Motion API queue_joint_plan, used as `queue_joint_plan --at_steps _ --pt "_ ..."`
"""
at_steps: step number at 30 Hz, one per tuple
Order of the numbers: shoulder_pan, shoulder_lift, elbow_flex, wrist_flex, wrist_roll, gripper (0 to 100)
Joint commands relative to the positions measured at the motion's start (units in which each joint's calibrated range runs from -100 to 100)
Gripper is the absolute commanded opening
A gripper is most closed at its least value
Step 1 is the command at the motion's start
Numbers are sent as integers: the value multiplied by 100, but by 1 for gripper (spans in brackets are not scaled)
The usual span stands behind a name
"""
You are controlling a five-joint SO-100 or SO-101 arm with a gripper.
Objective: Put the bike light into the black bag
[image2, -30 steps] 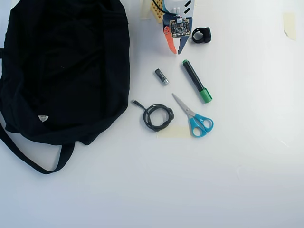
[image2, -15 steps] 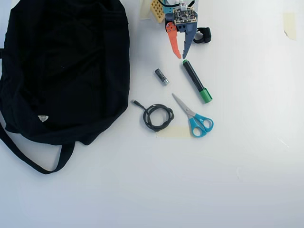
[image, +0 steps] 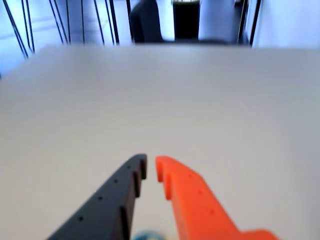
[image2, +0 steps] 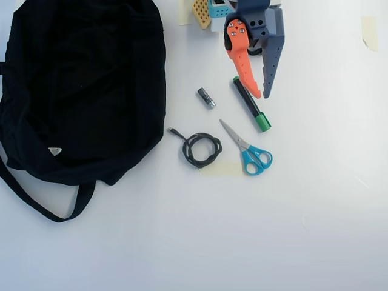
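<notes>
The black bag (image2: pixel 85 91) lies flat over the left side of the overhead view, with its strap (image2: pixel 36 203) trailing toward the bottom left. My gripper (image2: pixel 261 94) reaches down from the top centre. Its orange finger (image2: pixel 242 57) and grey finger (image2: pixel 271 57) hang over the upper end of a green marker. Their tips are almost touching and nothing is between them. The wrist view shows the gripper (image: pixel 150 167) over white table and a bit of a blue scissors handle, with only a thin gap at the tips. The bike light is hidden beneath the gripper body.
In the overhead view a small battery (image2: pixel 206 97), a green-capped marker (image2: pixel 254 112), a coiled black cable (image2: pixel 202 150) and blue-handled scissors (image2: pixel 248 151) lie to the right of the bag. Tape patches (image2: pixel 370 30) mark the white table.
The gripper has swung down and to the right in the overhead view. It now covers the spot where the bike light lay and overhangs the marker. The objects on the table have not moved.
</notes>
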Motion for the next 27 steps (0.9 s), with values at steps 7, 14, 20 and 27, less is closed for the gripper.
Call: queue_joint_plan --at_steps 7,14,20,27 --pt "271 3052 -3926 -162 72 2" --pt "458 3973 -4654 -170 497 2" --pt "757 4022 -4555 -119 455 2" --pt "735 3890 -3944 -110 518 2"
